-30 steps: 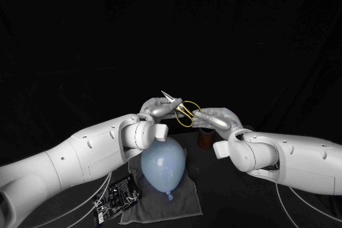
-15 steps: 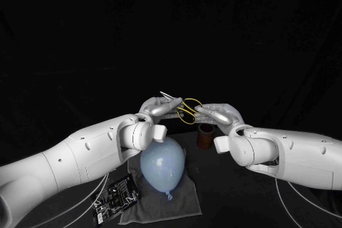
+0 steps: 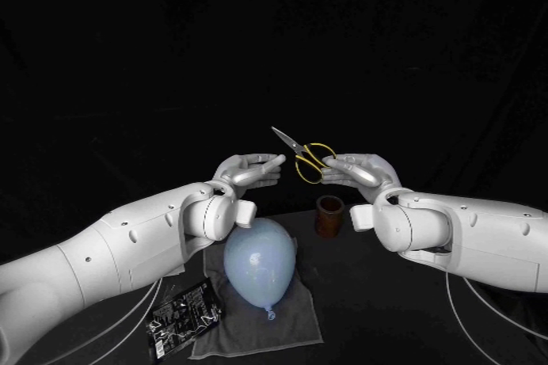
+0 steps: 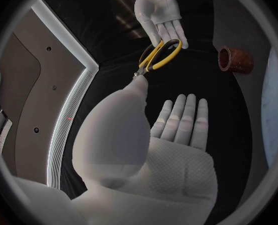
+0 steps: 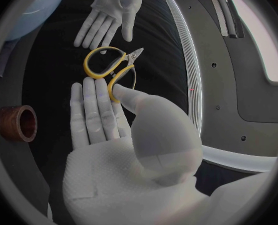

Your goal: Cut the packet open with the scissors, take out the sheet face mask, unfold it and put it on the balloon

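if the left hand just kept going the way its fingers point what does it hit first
Most likely the scissors, which the right hand holds up just ahead of the left hand and its outstretched fingers. Depth is hard to judge here, so the hand might pass beside them.

The balloon's (image 3: pixel 260 258) far end is tucked behind the wrist of the left arm (image 3: pixel 171 230), which also covers the far left corner of the grey cloth (image 3: pixel 299 311) under it. By the cloth's near left corner, the print on the black packet (image 3: pixel 183 313) is too small to read, and white cables (image 3: pixel 163 308) cross its left side. The right hand's (image 3: pixel 356 171) fingers hide part of the yellow loops of the scissors (image 3: pixel 302 153). Inside the brown cup (image 3: pixel 330 216) it is too dark to see. The table's edges are lost in blackness.
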{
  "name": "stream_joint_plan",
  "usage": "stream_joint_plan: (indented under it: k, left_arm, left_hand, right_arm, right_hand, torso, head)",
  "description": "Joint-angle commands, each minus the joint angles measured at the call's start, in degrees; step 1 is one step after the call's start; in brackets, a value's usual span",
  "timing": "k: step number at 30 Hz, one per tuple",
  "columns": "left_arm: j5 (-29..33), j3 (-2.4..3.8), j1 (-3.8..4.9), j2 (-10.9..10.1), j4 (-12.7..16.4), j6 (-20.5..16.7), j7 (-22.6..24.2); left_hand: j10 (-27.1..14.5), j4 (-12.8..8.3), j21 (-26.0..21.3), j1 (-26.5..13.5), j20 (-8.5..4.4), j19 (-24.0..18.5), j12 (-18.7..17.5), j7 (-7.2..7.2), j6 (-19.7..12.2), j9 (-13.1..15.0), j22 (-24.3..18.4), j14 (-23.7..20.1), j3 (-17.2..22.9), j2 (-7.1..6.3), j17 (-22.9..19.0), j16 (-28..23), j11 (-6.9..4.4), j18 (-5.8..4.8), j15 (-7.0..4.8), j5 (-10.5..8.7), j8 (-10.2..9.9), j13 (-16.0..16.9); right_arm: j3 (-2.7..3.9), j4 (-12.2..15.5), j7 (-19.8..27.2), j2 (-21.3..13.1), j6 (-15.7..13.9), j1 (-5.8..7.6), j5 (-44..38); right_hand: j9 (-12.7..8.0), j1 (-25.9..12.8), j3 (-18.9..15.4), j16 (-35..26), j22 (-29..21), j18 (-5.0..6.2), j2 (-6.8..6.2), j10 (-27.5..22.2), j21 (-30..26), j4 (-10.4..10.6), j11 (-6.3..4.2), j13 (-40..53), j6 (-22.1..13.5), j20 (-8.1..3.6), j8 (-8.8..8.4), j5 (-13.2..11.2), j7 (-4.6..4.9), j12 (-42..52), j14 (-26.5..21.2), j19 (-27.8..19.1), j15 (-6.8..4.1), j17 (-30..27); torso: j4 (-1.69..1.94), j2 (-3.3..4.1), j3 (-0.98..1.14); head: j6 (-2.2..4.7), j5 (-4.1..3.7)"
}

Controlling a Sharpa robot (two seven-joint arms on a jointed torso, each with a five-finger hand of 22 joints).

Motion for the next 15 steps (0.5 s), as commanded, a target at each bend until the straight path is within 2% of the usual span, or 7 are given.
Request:
stream_joint_plan:
  k: [1, 6, 7, 8, 10, 13, 15]
  left_arm:
    - [-1.0, 0.03, 0.08, -0.6, -0.6, 0.1, -0.8]
    - [-0.5, -0.01, 0.07, -2.7, -0.7, 2.0, 0.2]
    - [-0.3, -0.02, 0.07, -3.5, -0.6, 2.4, 0.7]
    - [-0.1, -0.03, 0.07, -4.1, -0.5, 2.7, 1.2]
    - [0.7, -0.05, 0.06, -5.8, -0.1, 3.4, 2.3]
    - [1.9, -0.09, 0.06, -8.2, 0.5, 3.7, 3.6]
    - [3.0, -0.11, 0.06, -9.9, 1.2, 3.6, 4.3]
  left_hand:
    - [-0.9, 0.2, 0.0, 1.1, -0.01, -0.6, 0.2, -0.13, -0.9, -0.6, 0.0, -1.0, -5.3, 1.87, -0.7, 0.5, 0.20, -1.06, 0.03, 0.09, -0.5, 0.1]
    - [-1.6, 0.4, 0.1, 2.5, -0.01, -0.6, 0.3, -0.16, -1.3, -1.1, 0.0, -1.5, -10.2, 3.03, -1.3, 0.5, 0.36, -1.07, 0.15, 0.10, -0.9, 0.1]
    - [-1.5, 0.4, 0.5, 2.6, -0.04, 1.4, 0.4, 0.05, -0.9, -1.0, 0.2, -0.3, -10.7, 3.41, -1.0, 1.0, 0.28, -0.87, 0.02, 0.09, -0.7, 0.1]
    - [-0.9, 0.3, 1.1, 3.0, -0.07, 4.1, 0.7, 0.66, 0.4, -0.6, 0.5, 0.8, -11.1, 4.17, -0.9, 1.6, 0.00, -0.45, -0.31, 0.09, -0.3, 0.2]
    - [-0.5, 0.3, 1.4, 3.2, -0.06, 5.4, 1.0, 1.01, 1.5, -0.2, 0.6, 1.2, -11.6, 4.60, -0.8, 1.9, -0.20, -0.21, -0.50, 0.09, 0.1, 0.2]
    - [0.6, 0.2, 1.8, 3.6, -0.06, 7.5, 1.5, 1.61, 3.8, 0.6, 0.8, 2.0, -12.1, 5.42, -0.8, 2.5, -0.62, 0.21, -0.87, 0.08, 0.8, 0.3]
    - [1.5, 0.2, 2.2, 4.0, -0.06, 9.1, 1.8, 2.86, 6.8, 1.5, 0.8, 2.5, -12.6, 6.04, -0.8, 2.9, -1.21, 0.58, -1.28, 0.09, 1.9, 0.3]
  right_arm:
    - [0.18, -0.7, 0.6, -0.3, -0.1, 0.49, -0.4]
    - [0.24, -2.9, -2.9, -1.0, 1.4, 1.58, -4.0]
    - [0.25, -3.6, -4.2, -1.2, 2.3, 1.93, -5.7]
    - [0.25, -4.2, -5.2, -1.4, 2.8, 2.24, -7.0]
    - [0.25, -5.9, -8.1, -1.8, 4.5, 3.12, -10.3]
    - [0.23, -8.3, -11.9, -2.2, 6.8, 4.24, -15.6]
    - [0.19, -10.4, -15.1, -2.3, 9.2, 5.09, -18.5]
  right_hand:
    - [0.2, -0.1, 0.4, -0.3, 0.2, 0.92, 0.64, 1.8, 0.3, -0.4, -1.47, 0.0, 0.5, -0.05, 0.37, 0.3, -0.02, 0.0, 0.4, -0.4, -0.09, 0.1]
    - [0.4, -0.2, 0.7, -0.5, 0.8, 0.90, 0.72, 1.8, 0.8, -0.9, -1.45, 0.0, 0.4, -0.11, 0.44, 0.2, 0.02, -0.3, 0.4, -0.7, -0.07, 0.1]
    - [0.5, -0.2, 0.7, -0.6, 1.1, 0.89, 0.75, 1.9, 1.0, -1.1, -1.44, 0.0, 0.4, -0.13, 0.48, 0.2, 0.03, -0.3, 0.4, -0.8, -0.07, 0.1]
    - [0.5, -0.2, 0.8, -0.6, 1.3, 0.87, 0.77, 1.9, 1.2, -1.2, -1.43, 0.0, 0.3, -0.14, 0.50, 0.3, 0.04, -0.4, 0.4, -0.9, -0.06, 0.1]
    - [0.6, -0.3, 0.8, -0.7, 1.7, 0.83, 0.84, 2.0, 1.6, -1.4, -1.41, 0.0, 0.3, -0.16, 0.55, 0.2, 0.06, -0.5, 0.4, -1.1, -0.04, 0.2]
    - [0.8, -0.4, 0.9, -0.8, 2.3, 0.80, 0.89, 2.1, 2.0, -1.7, -1.42, 0.0, 0.2, -0.21, 0.61, 0.2, 0.07, -0.6, 0.5, -1.4, -0.04, 0.2]
    - [0.9, -0.6, 0.9, -0.9, 2.6, 0.77, 0.86, 2.1, 2.3, -1.9, -1.42, 0.0, 0.2, -0.22, 0.65, 0.2, 0.07, -0.7, 0.6, -1.6, -0.05, 0.2]
  torso:
    - [-0.03, -0.07, 0.04]
    - [-0.14, -0.09, 0.02]
    - [-0.10, -0.08, 0.02]
    - [-0.12, -0.08, 0.02]
    - [-0.12, -0.06, 0.03]
    - [-0.15, -0.07, 0.06]
    - [-0.12, -0.11, 0.02]
  head:
    - [0.04, -0.06]
    - [-0.03, -0.39]
    - [-0.11, -0.56]
    - [-0.20, -0.68]
    - [-0.06, -0.84]
    - [-0.27, -1.24]
    - [-0.54, -1.56]
